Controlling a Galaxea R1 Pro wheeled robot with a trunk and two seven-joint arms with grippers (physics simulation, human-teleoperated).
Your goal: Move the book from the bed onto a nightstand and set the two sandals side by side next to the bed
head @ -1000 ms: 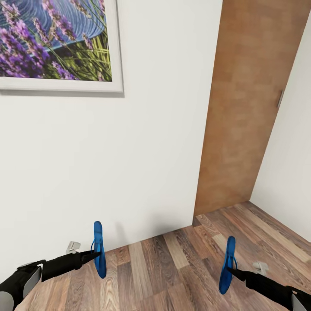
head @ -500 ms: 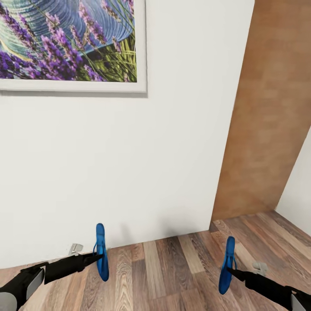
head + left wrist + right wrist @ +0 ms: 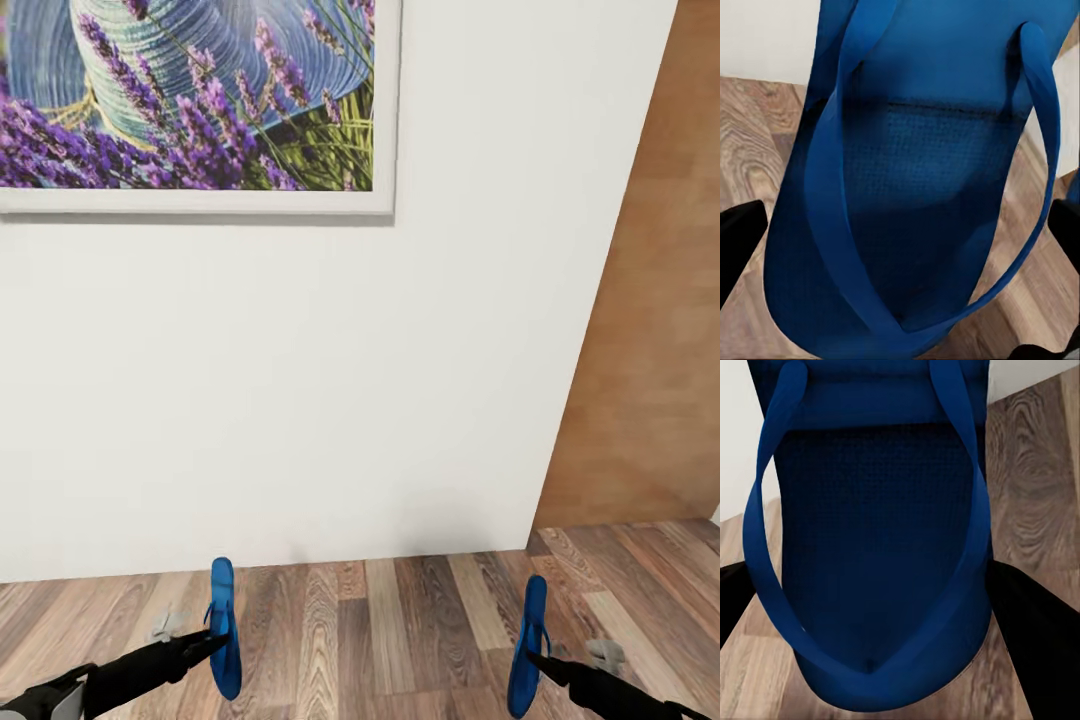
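Observation:
Each of my grippers carries one blue sandal edge-on above the wood-plank floor. In the head view my left gripper [image 3: 213, 640] is shut on the left sandal [image 3: 222, 625], and my right gripper [image 3: 533, 657] is shut on the right sandal [image 3: 527, 645]. Up close, the left wrist view has the left sandal's [image 3: 922, 187] sole and thong straps between the dark fingers [image 3: 739, 240]. The right sandal [image 3: 877, 547] sits likewise between black fingers [image 3: 1035, 622] in the right wrist view. The book, the bed and the nightstand are out of view.
A white wall [image 3: 300, 400] stands close ahead, with a framed lavender picture [image 3: 190, 100] hung high on it. A brown wooden door [image 3: 660, 350] is at the right. Wood-plank floor [image 3: 400, 630] runs along the wall's foot.
The whole view has swung left: the picture and the door have slid rightward in frame. Both sandals stay held in the grippers, now slightly lower in the picture.

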